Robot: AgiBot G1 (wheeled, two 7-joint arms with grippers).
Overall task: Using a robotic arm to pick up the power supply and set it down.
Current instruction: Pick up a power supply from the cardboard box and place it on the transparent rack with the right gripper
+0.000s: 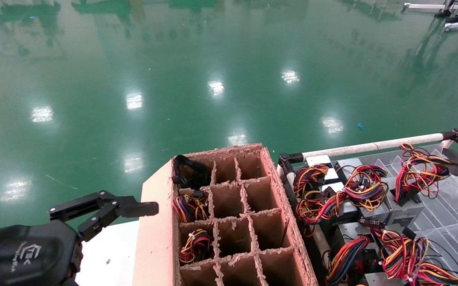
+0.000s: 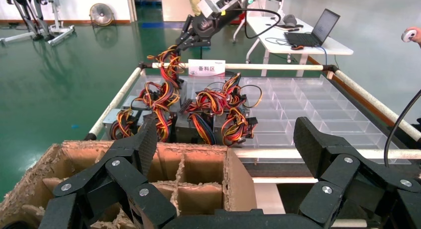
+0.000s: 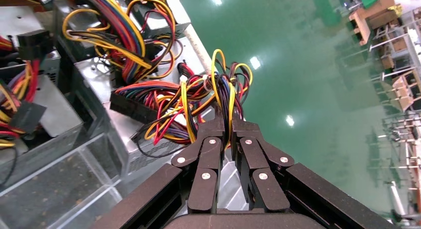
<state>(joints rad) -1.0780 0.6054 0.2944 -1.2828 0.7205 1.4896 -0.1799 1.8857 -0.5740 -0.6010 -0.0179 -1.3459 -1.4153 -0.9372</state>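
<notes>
Progress: pick-up is starting; lifting and setting down are remaining.
Right gripper (image 3: 229, 127): pinching the wire bundle (image 3: 221, 97) of a power supply (image 3: 149, 139) lying in the clear tray (image 1: 451, 206).
Left gripper (image 2: 223, 144): hanging wide open, empty, beside the cardboard crate (image 1: 235, 214).
Count: crate cells are holding three wire bundles; tray units too tangled to count.

We see grey power supplies (image 1: 376, 212) crowded in the clear tray (image 1: 455, 210), coloured wires looped above them; our right gripper (image 3: 229, 127) pinches one unit's wire bundle (image 3: 223, 90), jaws closed.
</notes>
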